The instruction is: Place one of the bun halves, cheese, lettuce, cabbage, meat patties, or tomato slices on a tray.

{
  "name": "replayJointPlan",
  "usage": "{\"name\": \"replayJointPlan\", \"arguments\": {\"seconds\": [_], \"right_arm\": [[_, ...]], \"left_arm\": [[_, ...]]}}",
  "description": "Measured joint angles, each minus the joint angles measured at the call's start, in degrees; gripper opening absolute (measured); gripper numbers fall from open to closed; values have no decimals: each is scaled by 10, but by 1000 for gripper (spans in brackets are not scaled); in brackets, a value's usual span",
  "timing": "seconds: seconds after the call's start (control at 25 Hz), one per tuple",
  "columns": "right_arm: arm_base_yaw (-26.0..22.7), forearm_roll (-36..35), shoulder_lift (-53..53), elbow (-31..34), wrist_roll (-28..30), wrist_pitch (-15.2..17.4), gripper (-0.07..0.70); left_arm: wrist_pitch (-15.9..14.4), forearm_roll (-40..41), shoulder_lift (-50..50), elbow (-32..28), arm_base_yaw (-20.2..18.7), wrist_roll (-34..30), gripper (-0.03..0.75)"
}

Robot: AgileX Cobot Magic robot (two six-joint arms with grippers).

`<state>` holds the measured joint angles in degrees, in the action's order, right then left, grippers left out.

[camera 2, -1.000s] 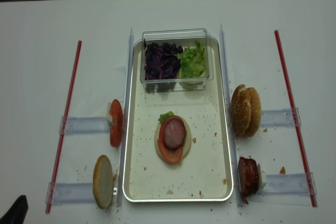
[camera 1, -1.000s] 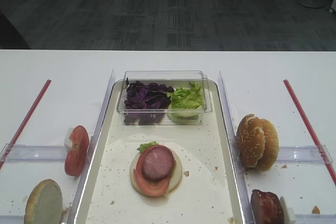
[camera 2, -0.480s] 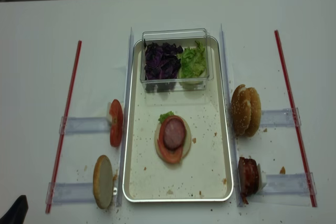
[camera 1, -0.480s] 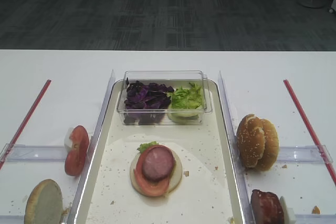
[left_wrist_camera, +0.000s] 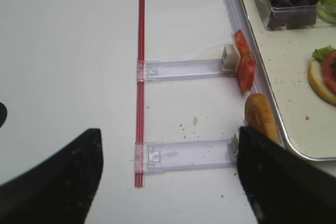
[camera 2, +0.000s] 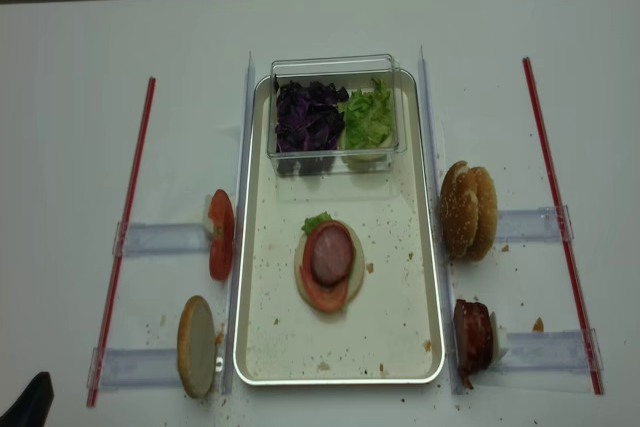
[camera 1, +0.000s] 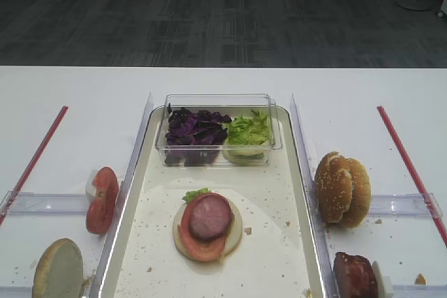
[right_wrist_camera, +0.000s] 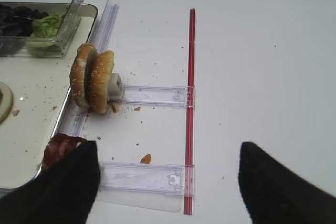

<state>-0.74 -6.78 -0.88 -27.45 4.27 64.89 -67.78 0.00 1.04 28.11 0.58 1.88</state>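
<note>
Right gripper [right_wrist_camera: 168, 182] spread wide, empty, above table right of tray [right_wrist_camera: 31, 179], near sesame bun halves [right_wrist_camera: 93, 80]; left gripper [left_wrist_camera: 168, 174] also spread wide, empty, left of tray; stacked patty [camera 1: 209, 215] on tray centre

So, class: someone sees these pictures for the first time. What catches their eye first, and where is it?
First the half-built burger: a round pink meat patty on a red tomato slice and pale bun half, mid-way along the cream-white metal-rimmed tray. Next the clear plastic box at the tray's far end, dark purple shredded cabbage left of frilly green lettuce. Two sesame-seeded golden bun halves stand on edge just right of the tray.
</note>
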Motion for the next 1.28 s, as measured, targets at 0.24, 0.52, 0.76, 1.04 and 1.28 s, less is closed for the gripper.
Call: {"name": "replayJointPlan", "arguments": {"seconds": [0.24, 0.52, 0.76, 1.04, 1.28], "right_arm": [[0, 0, 0, 0, 0, 0, 569], [0, 0, 0, 0, 0, 0, 569], [0, 0, 0, 0, 0, 0, 569], [0, 0, 0, 0, 0, 0, 569], [0, 0, 0, 0, 0, 0, 569]], "left_arm": [[0, 0, 0, 0, 0, 0, 492], [0, 0, 0, 0, 0, 0, 492], [0, 0, 0, 0, 0, 0, 492], [0, 0, 0, 0, 0, 0, 492], [0, 0, 0, 0, 0, 0, 492]]}}
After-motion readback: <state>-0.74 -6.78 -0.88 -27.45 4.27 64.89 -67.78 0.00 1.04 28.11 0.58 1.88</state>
